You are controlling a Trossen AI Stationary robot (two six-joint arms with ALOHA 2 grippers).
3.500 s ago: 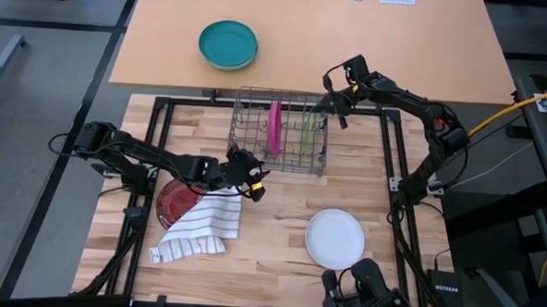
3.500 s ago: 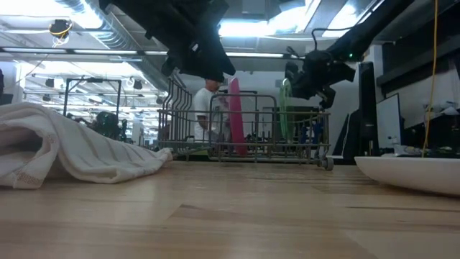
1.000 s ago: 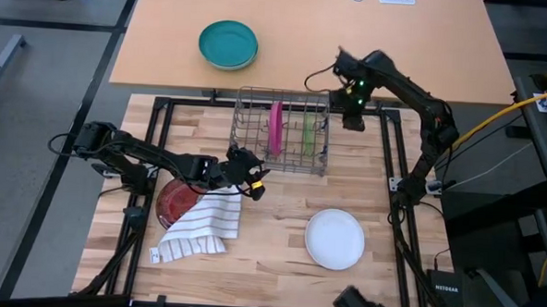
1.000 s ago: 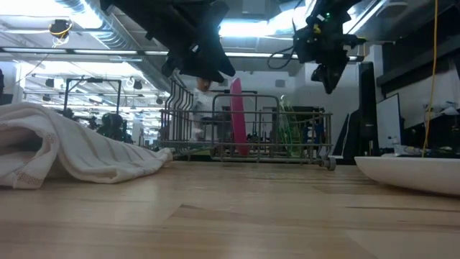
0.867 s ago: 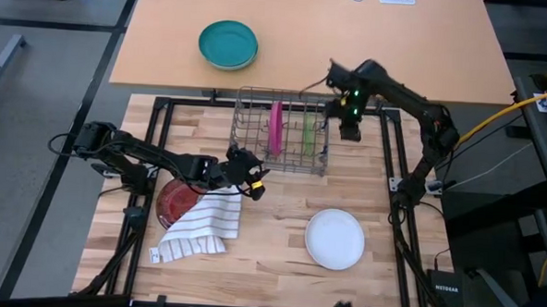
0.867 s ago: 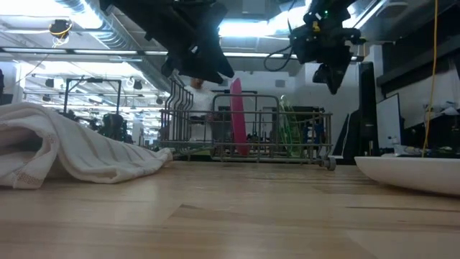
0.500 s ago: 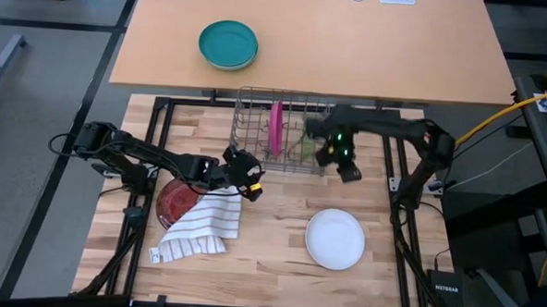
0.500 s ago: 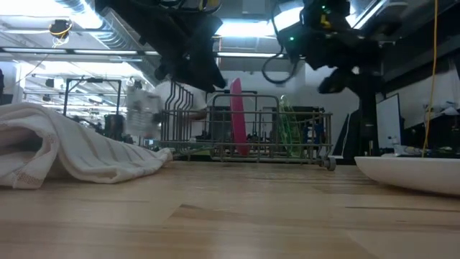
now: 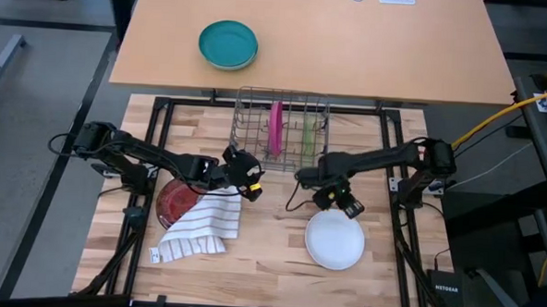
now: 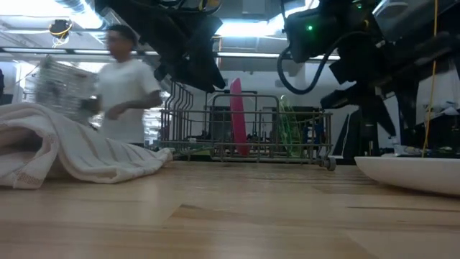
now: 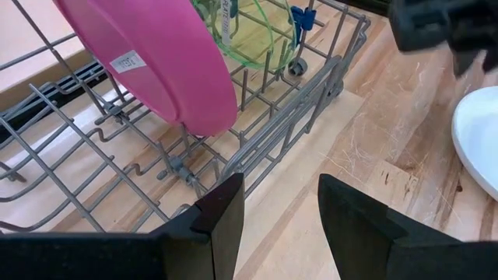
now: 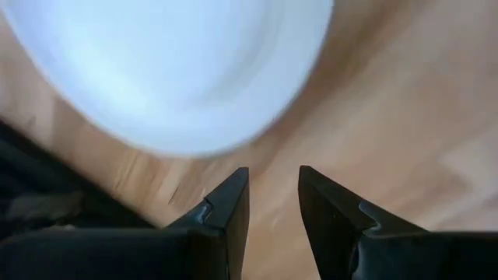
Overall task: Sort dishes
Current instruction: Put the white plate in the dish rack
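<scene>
High view: the right claw (image 9: 349, 205) hangs low over the table (image 9: 269, 255), its fingers parted with nothing between them, just beside the far rim of the white plate (image 9: 335, 239). That plate lies flat on the near right part of the table and sits directly on the near side of the claw, so the right arm is clearly the nearer one; being round, the plate offers no long axis, only a rim to be taken. The right wrist view confirms it: the plate's rim fills the area just ahead of the open fingers.

The wire dish rack (image 9: 280, 131) stands at the far middle of the table, holding the magenta-pink plate (image 9: 275, 126) and the pale green plate (image 9: 309, 129) on edge, the pink one upright and the green one leaning. The left claw (image 9: 245, 178) waits at the rack's near left corner, fingers spread and empty. The dark red plate (image 9: 175, 201) lies flat near the left arm, partly under the white striped cloth (image 9: 199, 229). A teal bowl (image 9: 228, 44) sits well apart on the tan surface beyond.

Judgement: nothing obstructs the white plate; the flat lie against the wood makes the rim grasp the difficulty.
</scene>
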